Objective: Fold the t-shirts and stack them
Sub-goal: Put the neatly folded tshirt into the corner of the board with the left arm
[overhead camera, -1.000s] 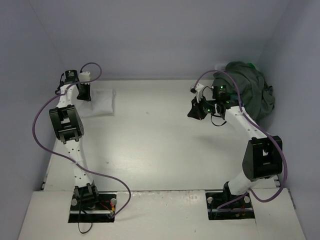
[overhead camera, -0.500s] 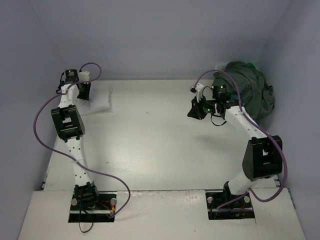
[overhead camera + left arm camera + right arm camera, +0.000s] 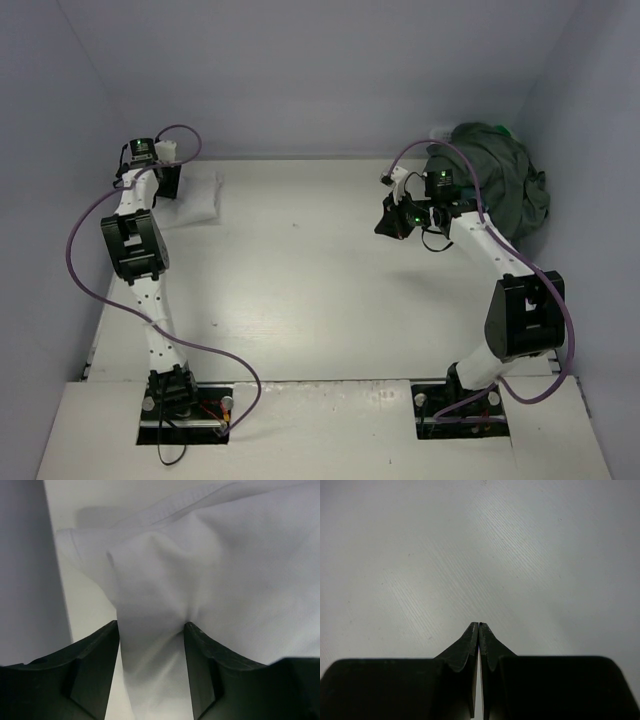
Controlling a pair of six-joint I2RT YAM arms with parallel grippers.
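The white table [image 3: 300, 290] has a faintly grained, lightly scuffed top, with pale walls [image 3: 300, 70] closing it in on the left, far and right sides. In its far left corner, just beside the left wall, lies a white t-shirt [image 3: 203, 198], gathered into a small bundle with soft creases and a stitched hem along one edge. In the far right corner sits a rumpled dark olive-grey t-shirt [image 3: 500, 185], heaped high, with a sliver of bright green cloth [image 3: 505, 129] at its top. What lies under that heap cannot be told. The two bundles lie well apart.
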